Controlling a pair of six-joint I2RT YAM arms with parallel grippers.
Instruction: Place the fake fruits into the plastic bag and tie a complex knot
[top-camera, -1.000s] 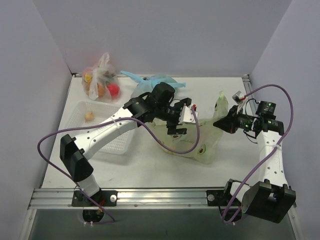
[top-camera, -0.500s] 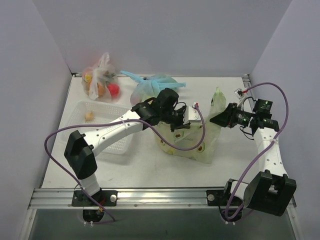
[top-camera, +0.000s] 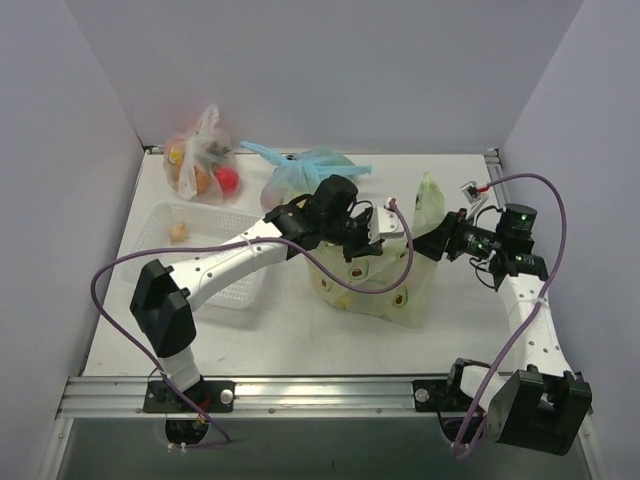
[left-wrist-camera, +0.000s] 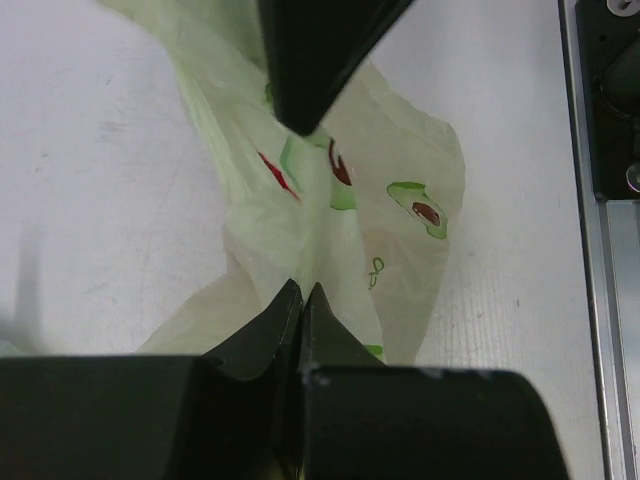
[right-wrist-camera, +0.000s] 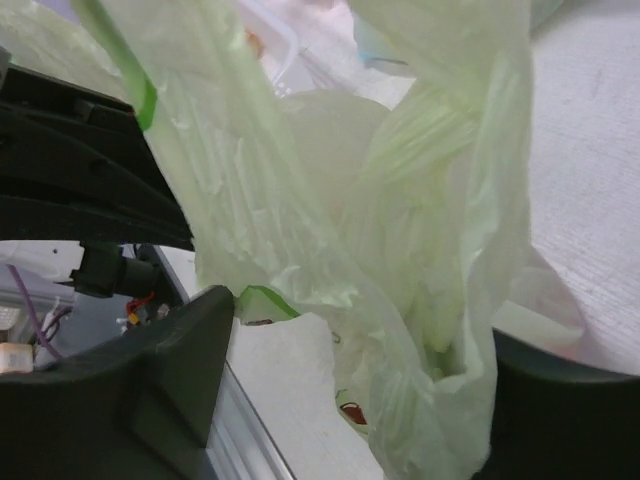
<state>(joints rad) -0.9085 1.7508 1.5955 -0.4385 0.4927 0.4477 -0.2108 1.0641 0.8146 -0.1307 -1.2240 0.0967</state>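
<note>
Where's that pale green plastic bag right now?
In the top view the pale green plastic bag sits right of centre on the table, held up between the left gripper and the right gripper, in front of the blue bag.

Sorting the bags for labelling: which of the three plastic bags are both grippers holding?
The pale green bag at table centre, gripped by the left gripper and right gripper. The blue bag and clear fruit bag sit untouched behind.

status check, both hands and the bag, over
Left hand shut on green plastic bag. Right hand shut on the bag's other side. Bag between them, not knotted. Nothing in the way.
</note>
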